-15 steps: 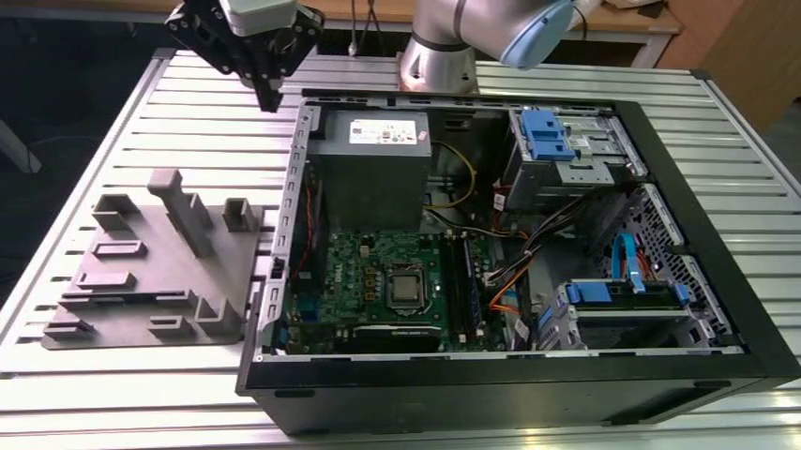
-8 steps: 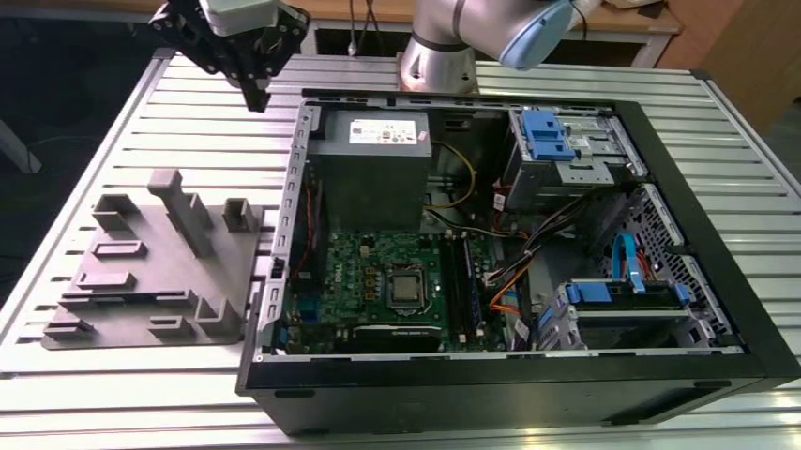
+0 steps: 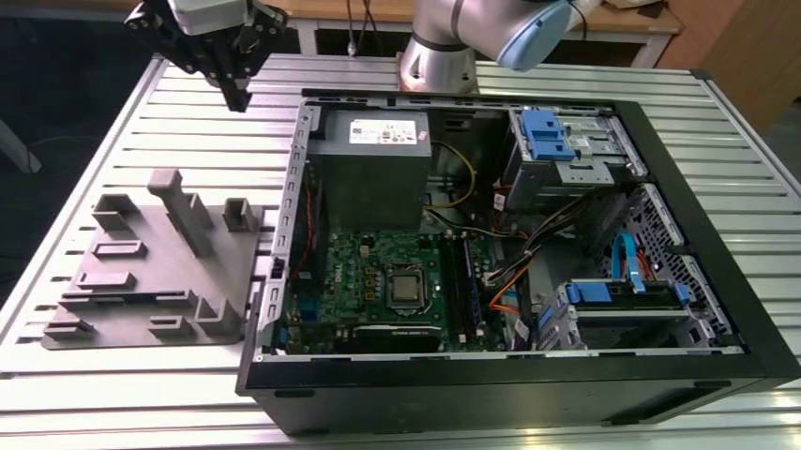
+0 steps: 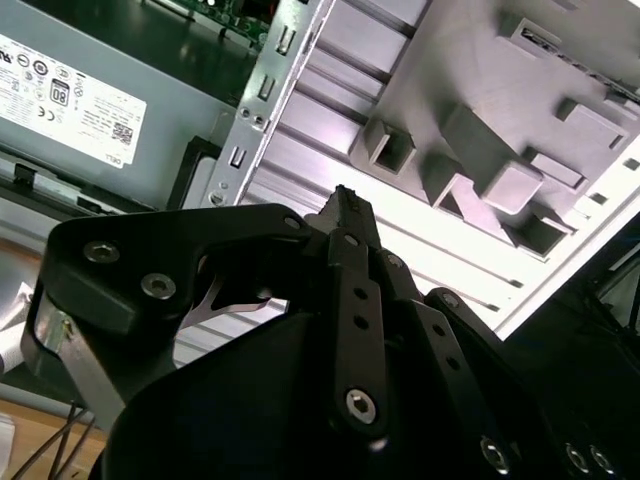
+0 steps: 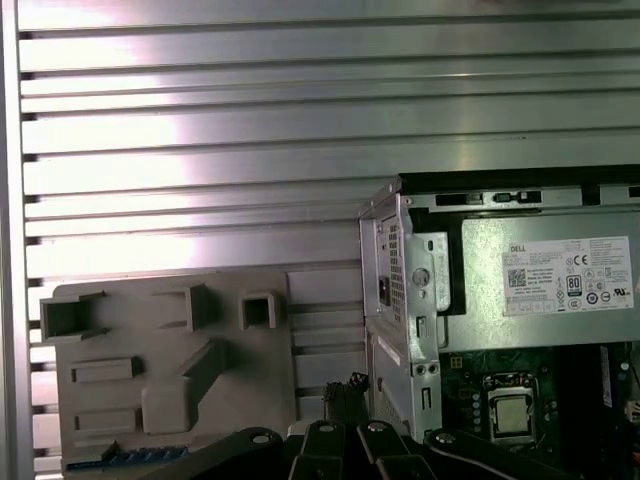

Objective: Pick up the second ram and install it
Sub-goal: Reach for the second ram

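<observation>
Gripper (image 3: 236, 99) hangs above bench (image 3: 100, 141) past fixture (image 3: 150, 272), fingers (image 4: 352, 260) together, apparently empty. Risk, as I judge: going down closed, tips would strike ram or fixture holders instead of straddling.

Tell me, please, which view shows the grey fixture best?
The exterior view: the fixture lies whole beside the case. The first wrist view sees it from above, one edge cut off; the second wrist view, just part.

The black gripper (image 4: 345, 202), its fingertips apparently drawn together, hangs above the slatted table (image 4: 335, 95), between the computer case's metal wall (image 4: 264, 95) and the grey fixture block (image 4: 480, 60) near the table's edge.
</observation>
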Motion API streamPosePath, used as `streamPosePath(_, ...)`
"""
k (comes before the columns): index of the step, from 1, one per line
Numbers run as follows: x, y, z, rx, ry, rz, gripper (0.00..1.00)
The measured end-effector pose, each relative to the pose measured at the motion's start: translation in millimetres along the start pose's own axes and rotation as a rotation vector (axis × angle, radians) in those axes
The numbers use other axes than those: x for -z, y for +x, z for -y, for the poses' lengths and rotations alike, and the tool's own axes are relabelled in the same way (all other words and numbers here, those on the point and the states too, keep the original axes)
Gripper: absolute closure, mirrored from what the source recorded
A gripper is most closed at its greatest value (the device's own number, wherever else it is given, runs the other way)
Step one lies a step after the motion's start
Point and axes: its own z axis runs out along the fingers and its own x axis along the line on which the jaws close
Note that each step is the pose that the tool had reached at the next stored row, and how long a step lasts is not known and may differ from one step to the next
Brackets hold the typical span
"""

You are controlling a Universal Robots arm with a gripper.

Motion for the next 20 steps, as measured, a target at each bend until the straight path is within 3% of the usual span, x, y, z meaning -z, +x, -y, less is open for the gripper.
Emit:
streamPosePath(11, 0.0, 23.4, 1.8, 0.000, -0.0001, 0.0011, 0.93)
streamPosePath(20, -3.7, 36.2, 4.8, 0.000, -0.0001, 0.0011, 0.93)
